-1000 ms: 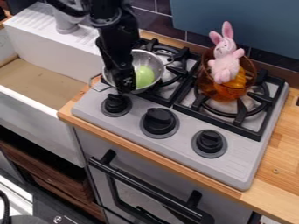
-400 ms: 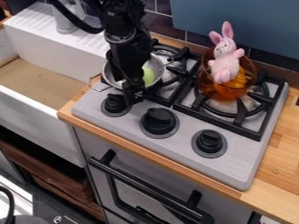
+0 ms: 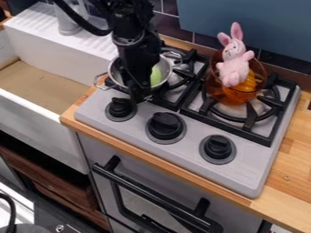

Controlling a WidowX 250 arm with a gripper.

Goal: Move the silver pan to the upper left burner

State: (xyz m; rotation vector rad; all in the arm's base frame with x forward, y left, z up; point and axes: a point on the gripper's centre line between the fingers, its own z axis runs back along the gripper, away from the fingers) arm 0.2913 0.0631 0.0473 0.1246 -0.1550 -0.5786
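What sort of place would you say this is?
Probably a toy kitchen: there is a stove with knobs, a sink beside it, and a pan on a burner.

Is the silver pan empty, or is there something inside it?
Not empty: in the pan, a green thing shows beside the gripper.

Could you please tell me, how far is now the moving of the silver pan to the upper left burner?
Not done yet: the pan lies partly over the left burner, green thing inside. In hand: the pincer is at the pan's near side; I cannot tell whether it grips. Left: burner parts show at the pan's right, so it probably needs centring, and then the pincer must leave.
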